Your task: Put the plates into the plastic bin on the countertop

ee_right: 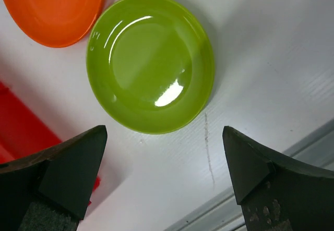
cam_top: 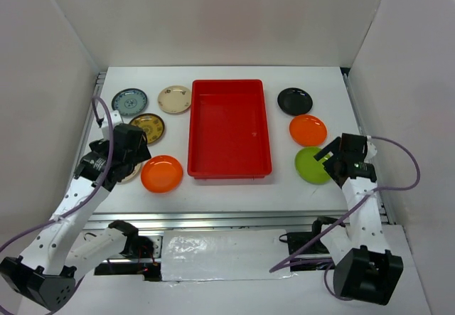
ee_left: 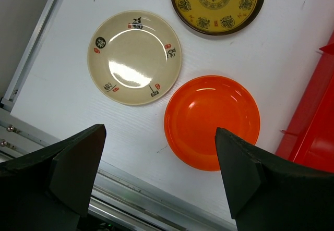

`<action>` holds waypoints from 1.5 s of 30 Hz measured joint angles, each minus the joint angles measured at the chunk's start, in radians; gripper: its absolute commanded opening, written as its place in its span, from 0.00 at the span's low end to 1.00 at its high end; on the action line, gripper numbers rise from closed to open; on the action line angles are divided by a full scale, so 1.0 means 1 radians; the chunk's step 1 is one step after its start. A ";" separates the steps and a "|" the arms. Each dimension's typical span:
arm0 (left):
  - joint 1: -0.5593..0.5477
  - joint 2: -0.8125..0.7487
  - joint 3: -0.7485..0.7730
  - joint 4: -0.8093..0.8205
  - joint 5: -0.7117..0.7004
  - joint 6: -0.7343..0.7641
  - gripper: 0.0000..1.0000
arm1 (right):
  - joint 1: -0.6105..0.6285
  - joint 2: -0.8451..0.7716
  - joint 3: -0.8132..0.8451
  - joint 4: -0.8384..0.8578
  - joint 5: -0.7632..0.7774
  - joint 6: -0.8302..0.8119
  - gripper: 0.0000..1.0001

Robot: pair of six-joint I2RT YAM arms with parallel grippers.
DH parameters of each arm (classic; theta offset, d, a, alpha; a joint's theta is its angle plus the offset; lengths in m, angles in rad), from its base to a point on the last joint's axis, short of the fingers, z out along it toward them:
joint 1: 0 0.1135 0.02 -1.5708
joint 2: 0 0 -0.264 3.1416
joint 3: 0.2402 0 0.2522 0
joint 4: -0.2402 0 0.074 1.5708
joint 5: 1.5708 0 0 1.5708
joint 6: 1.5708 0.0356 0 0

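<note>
The red plastic bin (cam_top: 229, 126) stands empty in the middle of the white countertop (cam_top: 227, 198). Left of it lie teal-blue (cam_top: 129, 101), cream (cam_top: 174, 99), brown-and-gold (cam_top: 148, 127) and orange (cam_top: 161, 173) plates. A second cream plate (ee_left: 134, 57) shows in the left wrist view, mostly hidden under my arm from above. My left gripper (ee_left: 159, 132) hovers open above the near edge, beside the orange plate (ee_left: 212, 121). Right of the bin lie black (cam_top: 294, 101), orange (cam_top: 308, 130) and lime green (cam_top: 311, 164) plates. My right gripper (ee_right: 164, 130) hangs open just near of the lime green plate (ee_right: 150, 63), holding nothing.
White walls (cam_top: 57, 59) enclose the countertop on the left, back and right. A metal rail (cam_top: 234, 219) runs along the near edge. Purple cables (cam_top: 398, 180) loop beside both arms. The bin is well to the left gripper's right.
</note>
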State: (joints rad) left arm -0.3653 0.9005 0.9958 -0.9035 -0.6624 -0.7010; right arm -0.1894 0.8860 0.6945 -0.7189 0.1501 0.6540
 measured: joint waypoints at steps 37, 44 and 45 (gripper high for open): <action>0.000 -0.043 0.000 0.022 0.044 0.024 0.99 | -0.182 0.005 -0.349 0.426 -0.241 0.312 0.00; 0.001 -0.046 0.000 0.022 0.043 0.024 0.99 | -0.075 -0.275 -0.219 0.269 -0.153 0.396 0.00; 0.000 -0.045 0.000 0.022 0.043 0.024 0.99 | -0.045 -0.249 -0.171 0.269 -0.147 0.397 0.00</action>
State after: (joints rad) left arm -0.3649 0.8551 0.9958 -0.8814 -0.6189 -0.6769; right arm -0.2348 0.6365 0.5232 -0.4496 0.0032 1.0512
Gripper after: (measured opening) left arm 0.993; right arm 0.023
